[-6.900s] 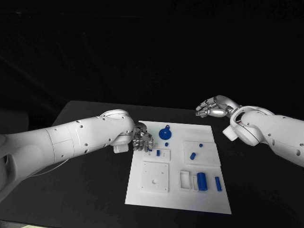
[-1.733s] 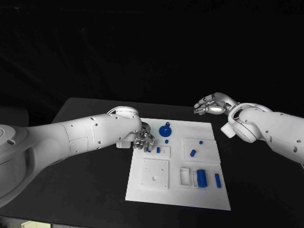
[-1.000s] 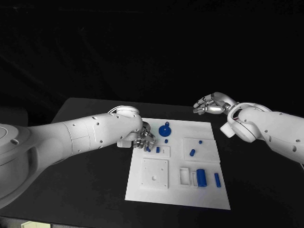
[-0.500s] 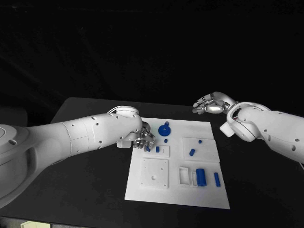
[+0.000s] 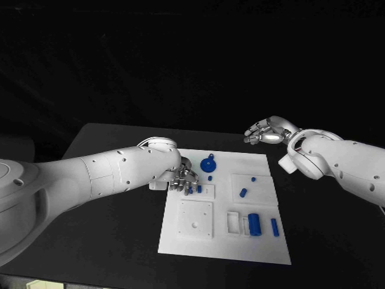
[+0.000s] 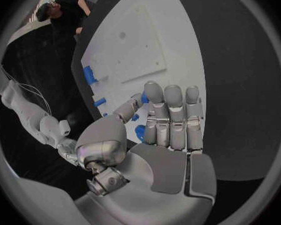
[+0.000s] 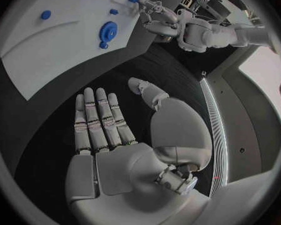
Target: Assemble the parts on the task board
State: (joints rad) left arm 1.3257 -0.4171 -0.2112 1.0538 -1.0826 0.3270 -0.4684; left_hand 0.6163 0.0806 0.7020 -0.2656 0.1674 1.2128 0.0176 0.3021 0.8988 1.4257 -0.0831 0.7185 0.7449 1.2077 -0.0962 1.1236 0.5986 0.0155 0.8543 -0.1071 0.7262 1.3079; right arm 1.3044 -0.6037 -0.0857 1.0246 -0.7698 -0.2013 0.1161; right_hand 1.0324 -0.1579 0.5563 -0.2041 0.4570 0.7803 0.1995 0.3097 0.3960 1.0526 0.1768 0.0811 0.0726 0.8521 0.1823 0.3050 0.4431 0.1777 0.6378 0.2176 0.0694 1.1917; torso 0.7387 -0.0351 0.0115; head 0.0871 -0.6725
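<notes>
Two silver hands work around the white task board (image 5: 223,241), a flat matte plate lying in the middle of the black table (image 5: 114,229). At the board's far-left edge the left hand (image 5: 183,179) has its fingers (image 6: 172,112) held close together and nearly straight, thumb bent in toward them; small blue parts (image 6: 139,133) show right at the fingertips and behind the fingers. Whether one is actually pinched I cannot tell, since the fingers cover the contact. Beyond the board's far-right corner the right hand (image 5: 265,132) hovers off the plate, palm bare, fingers (image 7: 98,117) stretched flat and thumb apart, grasping nothing. On the board, a round blue disc with a small tab (image 5: 209,165) lies near the far edge, just beside the left hand. A short blue cylinder (image 5: 255,224) rests in a recessed tray near the right side, with a slim blue bar (image 5: 275,227) next to it. Left of these sits a raised white square block (image 5: 196,220) with a small hole.
</notes>
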